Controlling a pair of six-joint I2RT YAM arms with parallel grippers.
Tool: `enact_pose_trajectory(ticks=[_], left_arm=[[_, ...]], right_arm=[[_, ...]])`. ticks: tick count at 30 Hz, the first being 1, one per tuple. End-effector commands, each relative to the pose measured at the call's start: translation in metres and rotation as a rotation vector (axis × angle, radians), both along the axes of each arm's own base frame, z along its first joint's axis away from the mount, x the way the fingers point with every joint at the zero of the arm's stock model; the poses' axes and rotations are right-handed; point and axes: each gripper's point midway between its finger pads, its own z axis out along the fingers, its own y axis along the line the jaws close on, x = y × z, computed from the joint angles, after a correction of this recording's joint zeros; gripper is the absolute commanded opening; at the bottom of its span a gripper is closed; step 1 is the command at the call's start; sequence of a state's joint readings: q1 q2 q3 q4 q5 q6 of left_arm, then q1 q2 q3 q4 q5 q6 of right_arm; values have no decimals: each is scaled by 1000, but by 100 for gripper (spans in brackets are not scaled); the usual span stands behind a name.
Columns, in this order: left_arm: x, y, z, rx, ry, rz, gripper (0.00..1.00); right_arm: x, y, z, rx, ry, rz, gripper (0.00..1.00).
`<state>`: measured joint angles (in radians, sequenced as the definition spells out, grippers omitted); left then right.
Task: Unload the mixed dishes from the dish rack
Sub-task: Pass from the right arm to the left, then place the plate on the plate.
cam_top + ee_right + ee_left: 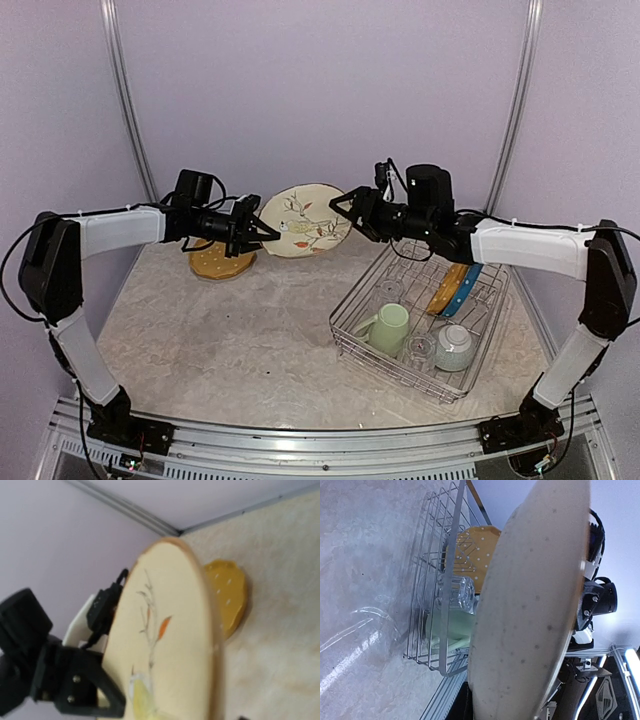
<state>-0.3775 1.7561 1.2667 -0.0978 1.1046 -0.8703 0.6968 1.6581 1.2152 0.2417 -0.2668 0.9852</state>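
The cream floral plate (305, 220) hangs upright in the air between both arms. My left gripper (265, 232) is shut on its left rim. My right gripper (340, 210) stands open at the plate's right rim, jaws spread. The plate's speckled back (530, 610) fills the left wrist view, and its painted face (165, 645) fills the right wrist view. The dish rack (350, 340) at the right holds a pale green mug (390, 328), a clear glass (420, 348), a small bowl (455, 345), a yellow dotted plate (450, 288) and a blue plate (468, 285).
A yellow dotted plate (222, 262) lies on the table below my left gripper, also seen as the yellow plate (227, 597) behind the floral one. Purple walls close in the back and sides. The rack's wire wall (450, 580) shows the glass (456, 591) and mug (452, 627).
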Motion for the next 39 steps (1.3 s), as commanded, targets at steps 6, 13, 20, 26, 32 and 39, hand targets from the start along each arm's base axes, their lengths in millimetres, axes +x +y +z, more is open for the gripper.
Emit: enact_pose_trajectory(ticks=[6, 13, 20, 26, 32, 39], left_arm=[[33, 42, 18, 2, -47, 130, 0], [77, 127, -19, 141, 109, 423, 0], [95, 191, -40, 165, 209, 605, 0], [107, 213, -61, 176, 275, 630, 0], [115, 220, -87, 217, 321, 622, 0], [122, 221, -102, 241, 344, 619, 0]], right_arm=[[5, -33, 25, -80, -53, -105, 88], [-2, -66, 27, -139, -65, -182, 88], [-7, -92, 30, -159, -71, -243, 88], [-10, -106, 39, -165, -88, -271, 88], [-16, -117, 47, -180, -103, -297, 88], [-23, -133, 50, -193, -114, -336, 88]])
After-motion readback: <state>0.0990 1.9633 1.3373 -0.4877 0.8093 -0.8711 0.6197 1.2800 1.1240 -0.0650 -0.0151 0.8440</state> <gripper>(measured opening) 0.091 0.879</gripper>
